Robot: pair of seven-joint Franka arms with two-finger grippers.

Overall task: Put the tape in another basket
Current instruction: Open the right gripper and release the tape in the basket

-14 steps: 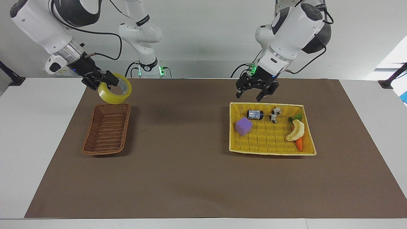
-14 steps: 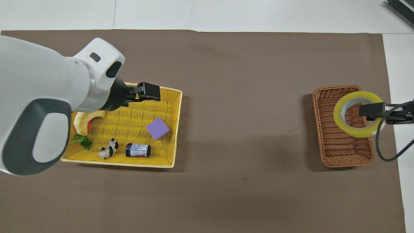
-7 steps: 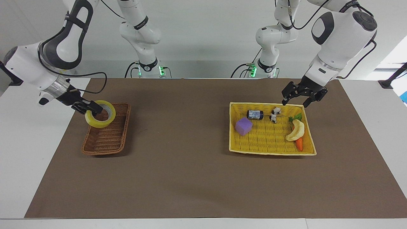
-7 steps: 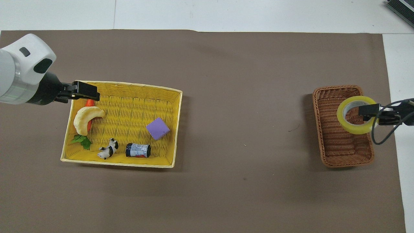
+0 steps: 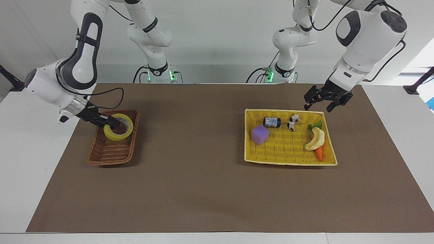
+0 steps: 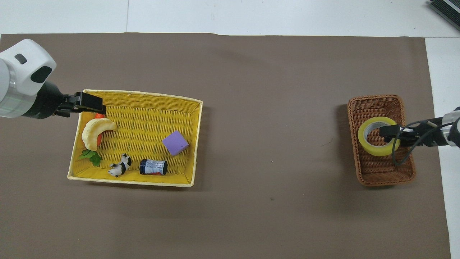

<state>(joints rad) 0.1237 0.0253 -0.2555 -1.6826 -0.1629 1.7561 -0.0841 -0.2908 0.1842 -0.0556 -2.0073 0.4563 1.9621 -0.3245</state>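
The yellowish tape (image 5: 115, 136) roll is held low inside the small brown wicker basket (image 5: 108, 159), in the half nearer to the robots. My right gripper (image 5: 110, 123) is shut on the roll's wall, one finger inside the core. In the overhead view the tape (image 6: 373, 151) and the right gripper (image 6: 388, 130) sit within the basket's rim (image 6: 386, 178). Whether the roll touches the basket floor I cannot tell. My left gripper (image 5: 320, 103) is open and empty, in the air over the corner of the yellow tray basket (image 5: 288, 162); it also shows in the overhead view (image 6: 90, 104).
The yellow tray basket (image 6: 133, 181) holds a purple cube (image 6: 175, 142), a small can (image 6: 153, 167), a cow figurine (image 6: 120, 166), a banana (image 6: 94, 131) and a carrot (image 5: 319, 154). A brown mat (image 5: 190, 176) covers the table.
My right gripper has carried the tape from above the brown basket down into it. My left gripper has swung from the yellow basket's near rim to its corner at the left arm's end.
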